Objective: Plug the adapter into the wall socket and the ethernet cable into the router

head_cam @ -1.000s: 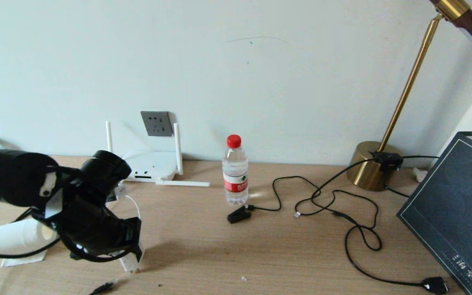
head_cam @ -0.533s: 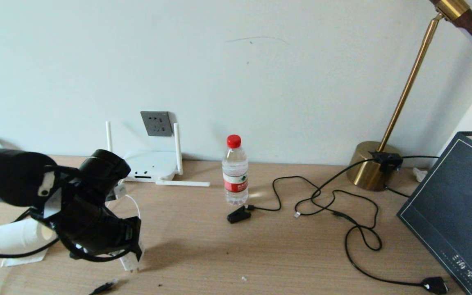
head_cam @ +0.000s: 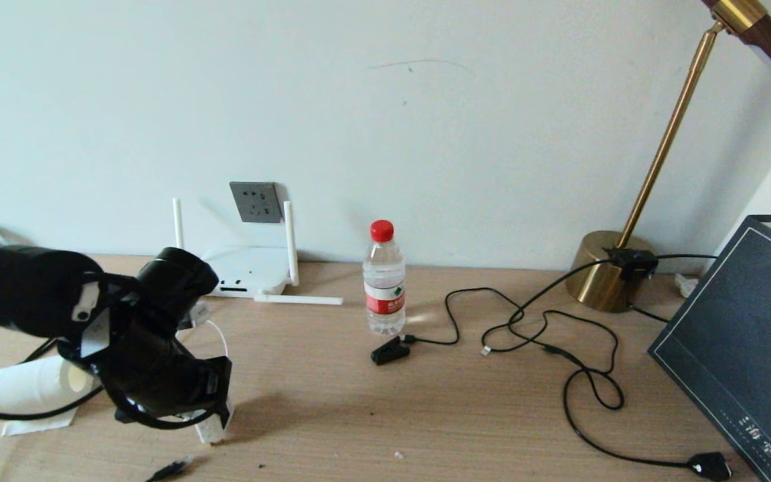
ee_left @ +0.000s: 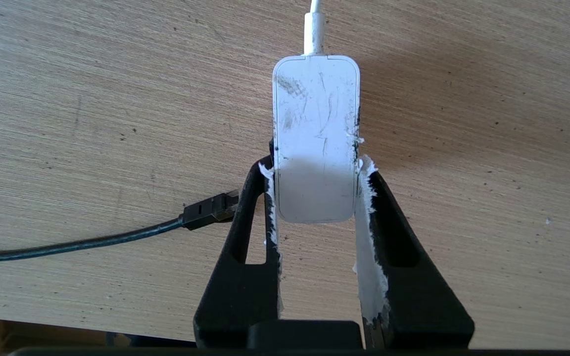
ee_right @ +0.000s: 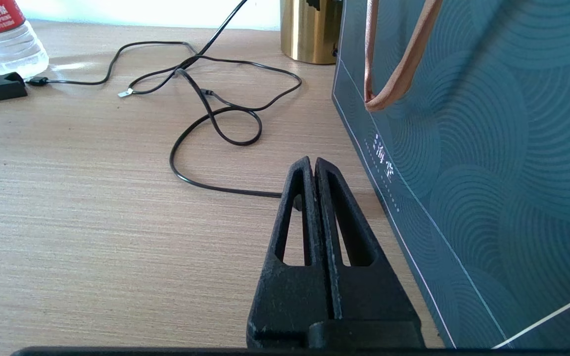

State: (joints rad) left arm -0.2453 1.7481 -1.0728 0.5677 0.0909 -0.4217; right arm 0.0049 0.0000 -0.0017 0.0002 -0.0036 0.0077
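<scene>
The left gripper point(ee_left: 314, 168) is being held clamped on the adapter point(ee_left: 314, 143), its two padded fingers point(ee_left: 366, 237) pressed against the narrow side faces of the white block, with roughly the outer half of the block standing clear beyond the tips. The adapter's long axis is being kept in line with the fingers, and its thin white cord point(ee_left: 313, 20) is leaving from the far end. In the head view the left gripper point(head_cam: 215, 418) is being carried low over the near left part of the desk point(head_cam: 385, 408), pointing downward, with the arm reaching in from the left edge and the adapter point(head_cam: 212, 428) at or just above the wood; contact cannot be told. The wall socket point(head_cam: 256, 201) is lying up and away from the tool, on the wall behind the router point(head_cam: 245, 271), well apart. It is judged that the coming move is turning on this relation: the adapter is being pointed down, whereas the socket face is upright, so a lift and a wrist turn toward the wall are being called for. The ethernet cable point(ee_left: 92, 241) is lying just beside the left finger, its plug unheld. The right gripper point(ee_right: 314, 170) is being kept parked and pressed closed, empty, beside the dark paper bag point(ee_right: 488, 148).
</scene>
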